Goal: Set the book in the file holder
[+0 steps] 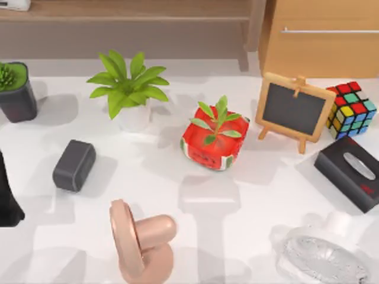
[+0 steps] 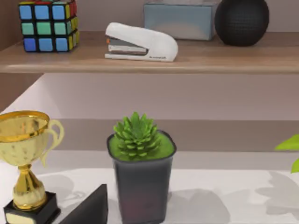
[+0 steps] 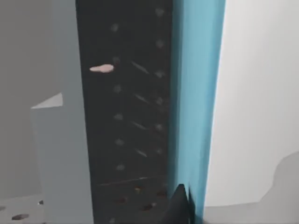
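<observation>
Standing close before the right wrist camera, the book (image 3: 194, 93) shows a blue edge against a dark dotted wall, maybe the file holder (image 3: 126, 116). Tilting could catch its rim. The worktop (image 1: 195, 207) is crowded near its edges. Whether either gripper is wide or narrow I cannot tell.

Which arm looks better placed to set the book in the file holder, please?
Probably the right: its wrist view sits close against the blue book; the left's faces a dark-potted green succulent.
</observation>
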Controlling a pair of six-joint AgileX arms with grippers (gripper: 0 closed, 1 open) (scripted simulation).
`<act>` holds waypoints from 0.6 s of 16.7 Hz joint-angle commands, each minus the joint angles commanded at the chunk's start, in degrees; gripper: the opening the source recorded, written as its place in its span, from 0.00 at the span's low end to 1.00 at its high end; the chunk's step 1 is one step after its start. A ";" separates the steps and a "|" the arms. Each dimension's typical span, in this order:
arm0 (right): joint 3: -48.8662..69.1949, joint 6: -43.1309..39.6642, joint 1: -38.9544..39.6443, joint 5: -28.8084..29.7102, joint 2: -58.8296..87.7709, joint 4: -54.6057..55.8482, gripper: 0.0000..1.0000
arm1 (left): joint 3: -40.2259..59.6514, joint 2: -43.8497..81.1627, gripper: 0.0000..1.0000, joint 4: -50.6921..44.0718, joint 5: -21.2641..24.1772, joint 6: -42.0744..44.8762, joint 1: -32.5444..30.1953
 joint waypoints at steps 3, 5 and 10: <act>0.00 0.00 0.00 0.00 0.00 0.00 0.00 | 0.00 0.00 1.00 0.00 0.00 0.00 0.00; 0.00 0.00 0.00 0.00 0.00 0.00 0.15 | 0.00 0.00 1.00 0.00 0.00 0.00 0.00; 0.00 0.00 0.00 0.00 0.00 0.00 0.53 | 0.00 0.00 1.00 0.00 0.00 0.00 0.00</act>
